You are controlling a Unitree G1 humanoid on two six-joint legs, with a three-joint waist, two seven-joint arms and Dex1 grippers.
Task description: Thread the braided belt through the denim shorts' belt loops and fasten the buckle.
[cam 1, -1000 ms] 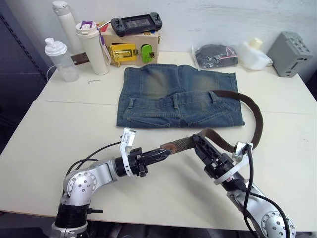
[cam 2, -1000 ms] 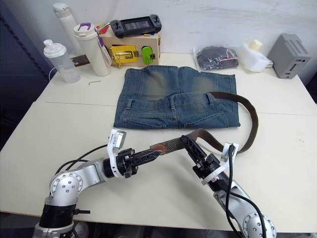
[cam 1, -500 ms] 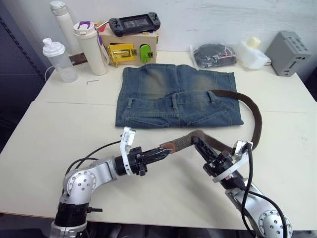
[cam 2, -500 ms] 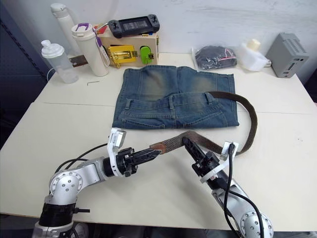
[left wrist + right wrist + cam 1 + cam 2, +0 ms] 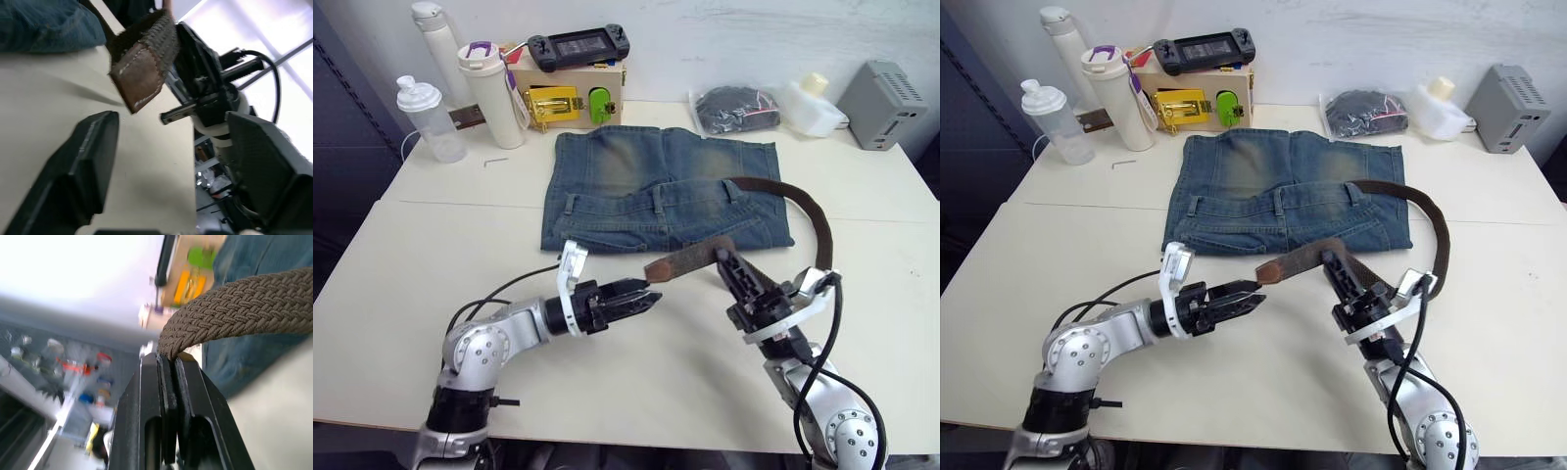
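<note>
Braided dark brown woven belt [image 5: 808, 211] is running from the right part of the waistband of the faded blue denim shorts [image 5: 661, 191], looping out to the right and back toward the near side, where the right gripper [image 5: 727, 264] is pinching it just short of its leather-tipped end [image 5: 664, 266] – the wrist view shows the strap clamped between closed fingers. The left gripper [image 5: 644, 296] is hovering just near of that tip, its two black fingers spread and gripping nothing. Threading looks partly done; a hand-over of the tip seems to be under way. Next, the left fingers would need to go to the denim waistband, while the right gripper keeps the belt and carries it to the right – the silver buckle cannot be made out.
</note>
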